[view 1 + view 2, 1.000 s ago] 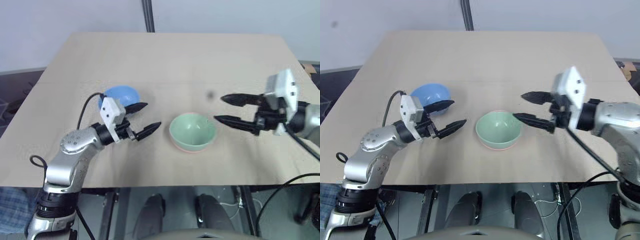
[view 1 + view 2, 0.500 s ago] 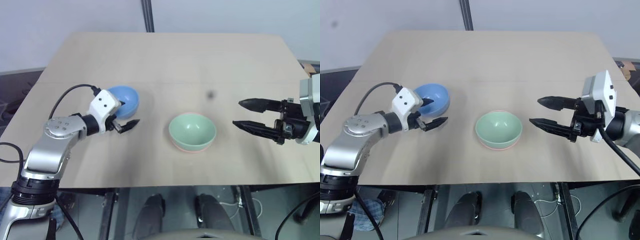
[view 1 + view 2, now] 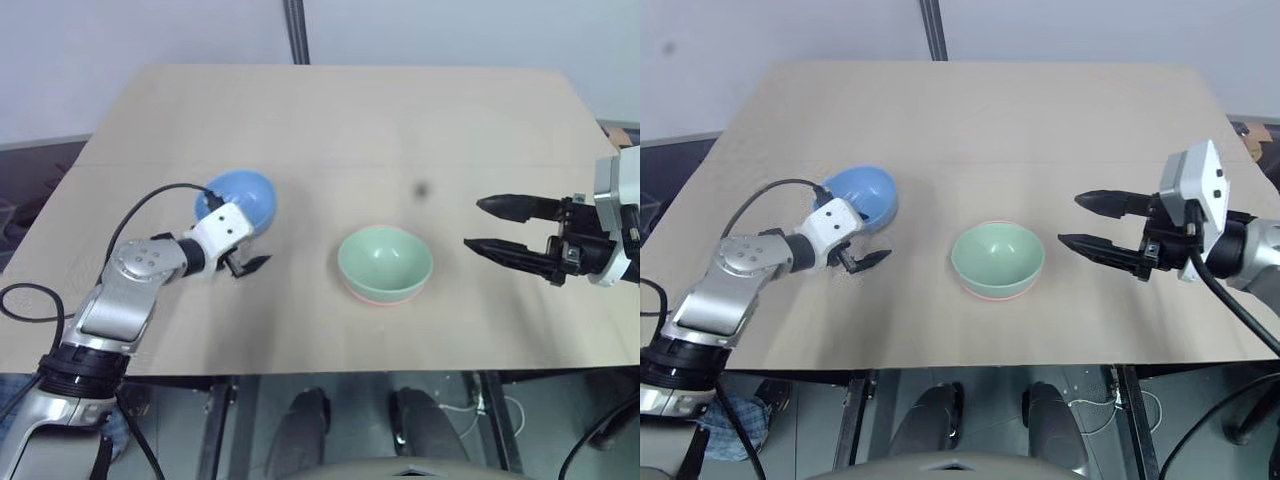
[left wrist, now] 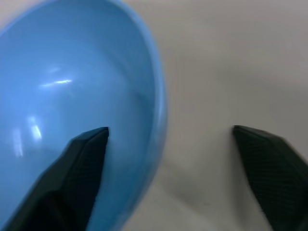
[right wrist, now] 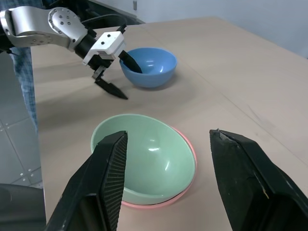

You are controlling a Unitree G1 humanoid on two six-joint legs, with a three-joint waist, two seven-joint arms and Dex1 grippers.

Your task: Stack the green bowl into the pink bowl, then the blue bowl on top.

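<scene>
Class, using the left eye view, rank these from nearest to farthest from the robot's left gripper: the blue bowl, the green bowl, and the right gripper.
1. The blue bowl: right at the left gripper, whose fingers straddle its rim.
2. The green bowl: mid-table, nested in the pink bowl.
3. The right gripper: beyond the green bowl, on the far right side.

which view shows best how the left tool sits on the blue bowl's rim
The left wrist view: the blue bowl's rim runs between the left tool's fingers, one inside the bowl, one outside over the table. The right wrist view shows the same straddle from afar. In the eye views the tool's body hides the inner finger.
</scene>
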